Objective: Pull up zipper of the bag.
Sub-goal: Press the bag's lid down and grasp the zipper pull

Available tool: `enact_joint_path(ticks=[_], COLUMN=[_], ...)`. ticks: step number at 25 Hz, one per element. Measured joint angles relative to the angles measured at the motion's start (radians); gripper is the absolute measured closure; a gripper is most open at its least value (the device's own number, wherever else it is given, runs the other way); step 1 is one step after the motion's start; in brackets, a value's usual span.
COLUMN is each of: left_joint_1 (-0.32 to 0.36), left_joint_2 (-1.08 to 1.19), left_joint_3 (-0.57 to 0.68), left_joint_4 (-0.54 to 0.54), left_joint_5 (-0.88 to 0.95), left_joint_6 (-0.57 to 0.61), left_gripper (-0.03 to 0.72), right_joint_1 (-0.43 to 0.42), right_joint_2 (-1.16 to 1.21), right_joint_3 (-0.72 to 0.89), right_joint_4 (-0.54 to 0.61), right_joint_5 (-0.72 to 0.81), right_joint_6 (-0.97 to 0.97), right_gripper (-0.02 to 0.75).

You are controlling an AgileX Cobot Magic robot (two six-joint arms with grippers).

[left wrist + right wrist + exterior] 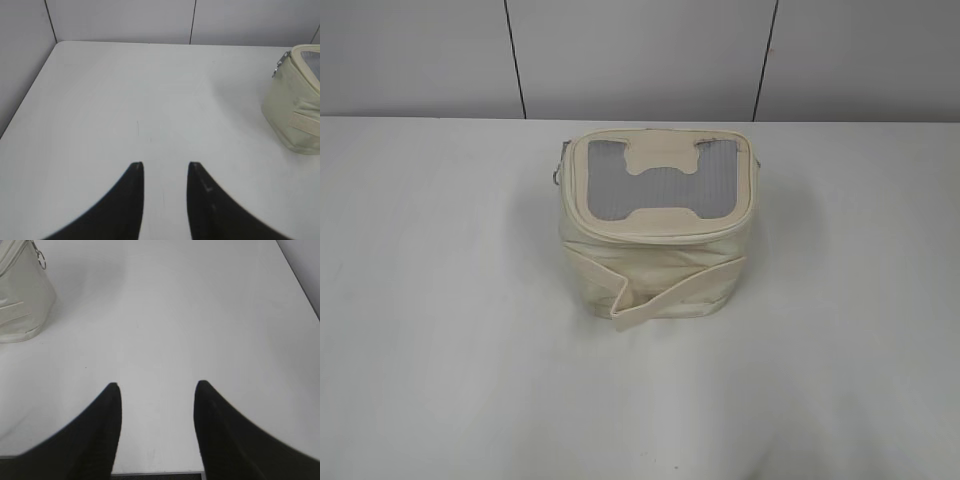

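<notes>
A white table (440,330) fills most of each view, matte and plain, backed by a pale grey wall (640,55) made of panels with thin dark seams between them. In the left wrist view the table's far left corner meets that wall.

The bag (658,230) stands upright near the middle of the table, a little toward the back. It is cream and boxy with rounded corners, and its top carries an H-shaped grey mesh panel (705,180) framed in cream. A wide strap (670,290) crosses the front, its loose end folded and sticking out at the lower left. The zipper (660,234) runs round the top rim (a thin cream line in the exterior view); a silver slider (281,61) shows at one corner in the left wrist view, and a ring pull (41,261) hangs at another in the right wrist view.

The left gripper (166,170) hangs over bare table, its dark fingers parted with nothing between them, well apart from the bag. The right gripper (157,390) is spread wider, also holding nothing, over bare table.
</notes>
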Motion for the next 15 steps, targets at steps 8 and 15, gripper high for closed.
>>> enact_joint_path(ticks=[8,15], left_joint_1=[0.0,0.0], left_joint_2=[0.0,0.0], left_joint_3=[0.0,0.0], left_joint_4=[0.0,0.0], left_joint_5=[0.0,0.0], left_joint_6=[0.0,0.0], left_gripper=[0.454,0.454], right_joint_1=[0.0,0.0], right_joint_2=[0.0,0.0], right_joint_3=[0.0,0.0], right_joint_4=[0.0,0.0], right_joint_5=[0.0,0.0], right_joint_6=[0.001,0.001], right_gripper=[0.36,0.36])
